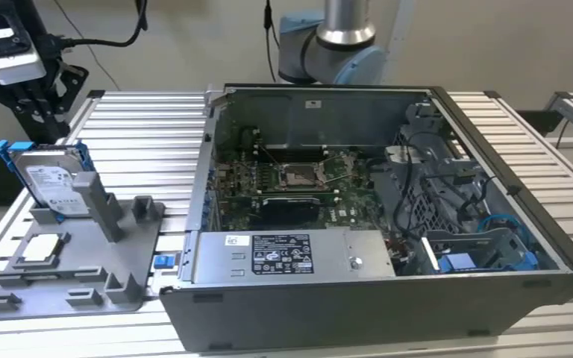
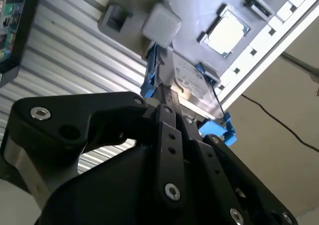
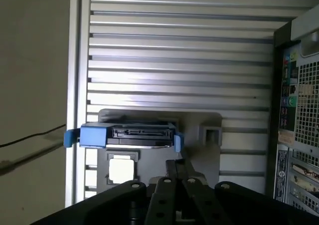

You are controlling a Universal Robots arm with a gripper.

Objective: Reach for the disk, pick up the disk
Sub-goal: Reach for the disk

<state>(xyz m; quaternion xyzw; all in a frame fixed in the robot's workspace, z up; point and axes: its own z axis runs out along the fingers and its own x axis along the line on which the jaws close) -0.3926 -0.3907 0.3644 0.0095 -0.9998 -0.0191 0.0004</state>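
Disk (image 1: 53, 179): stands on edge in the gray holder (image 1: 132, 257), at the exterior view's left, beside the open computer case (image 1: 366, 313).
Gripper (image 3: 178, 166): fingers pressed together, holding nothing, near the disk's edge in both wrist views.

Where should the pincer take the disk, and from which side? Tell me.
Probably grip the disk across its flat faces at the free top edge, coming from above: it stands on edge in the grey holder, a post covering part of one face lower down.
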